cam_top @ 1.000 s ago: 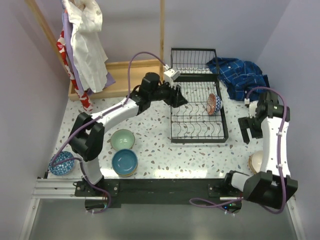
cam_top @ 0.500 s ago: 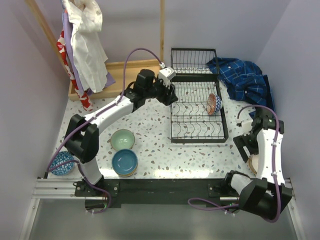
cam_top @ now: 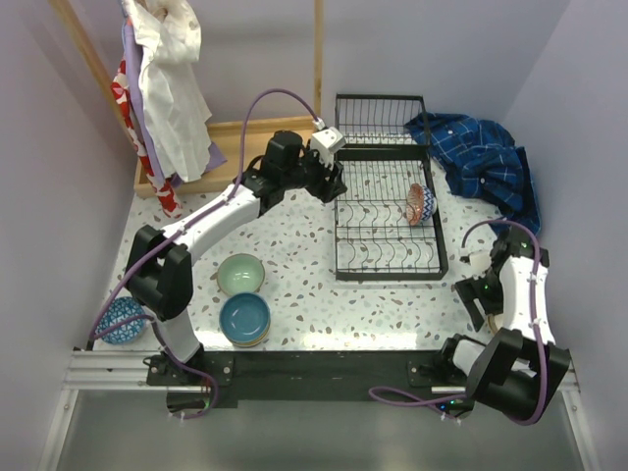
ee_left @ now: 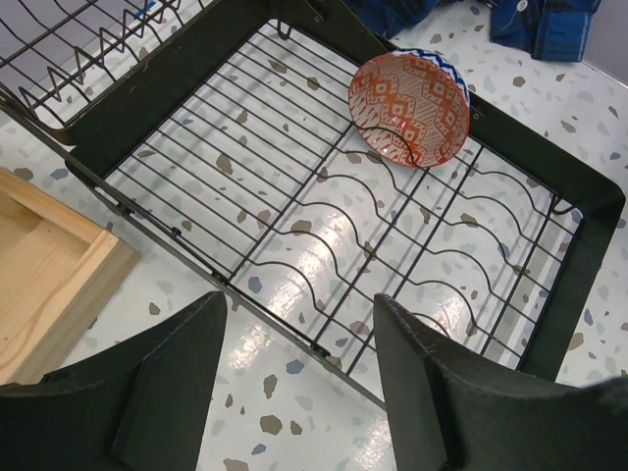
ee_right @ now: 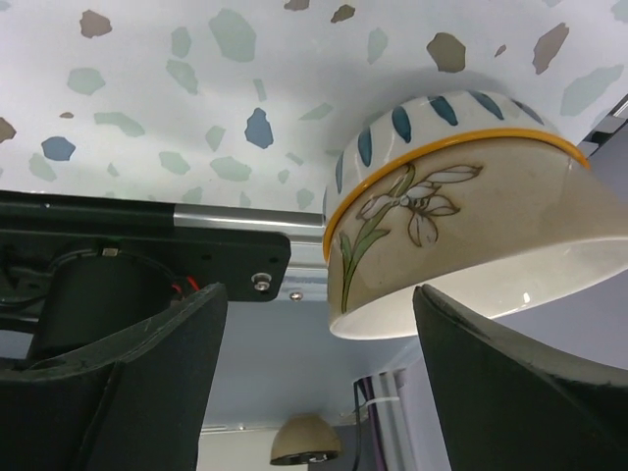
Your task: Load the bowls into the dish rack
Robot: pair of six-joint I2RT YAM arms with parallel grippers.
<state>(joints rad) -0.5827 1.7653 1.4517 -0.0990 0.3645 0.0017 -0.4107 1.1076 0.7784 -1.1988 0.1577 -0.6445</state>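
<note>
The black wire dish rack (cam_top: 342, 222) lies at mid-table, with a red-orange patterned bowl (cam_top: 417, 204) standing on edge at its right side; the left wrist view shows the bowl (ee_left: 409, 108) and the rack (ee_left: 245, 177). My left gripper (cam_top: 332, 184) (ee_left: 299, 319) is open and empty over the rack's left rim. A pale green bowl (cam_top: 240, 274), a teal blue bowl (cam_top: 244, 317) and a dark blue speckled bowl (cam_top: 121, 320) sit near left. My right gripper (cam_top: 479, 300) (ee_right: 319, 329) is open, with the rim of a beige flowered bowl (ee_right: 461, 221) between its fingers; my arm hides this bowl in the top view.
A blue plaid cloth (cam_top: 476, 157) lies right of the rack. The rack's hinged end panel (cam_top: 378, 113) stands behind it. A wooden stand base (cam_top: 231, 152) with hanging clothes (cam_top: 167, 88) is at the back left. The black arm rail (cam_top: 294, 368) runs along the near edge.
My right gripper has moved down toward the near right corner and now straddles the beige bowl's rim. My left gripper has drawn back left, from over the rack to its left rim.
</note>
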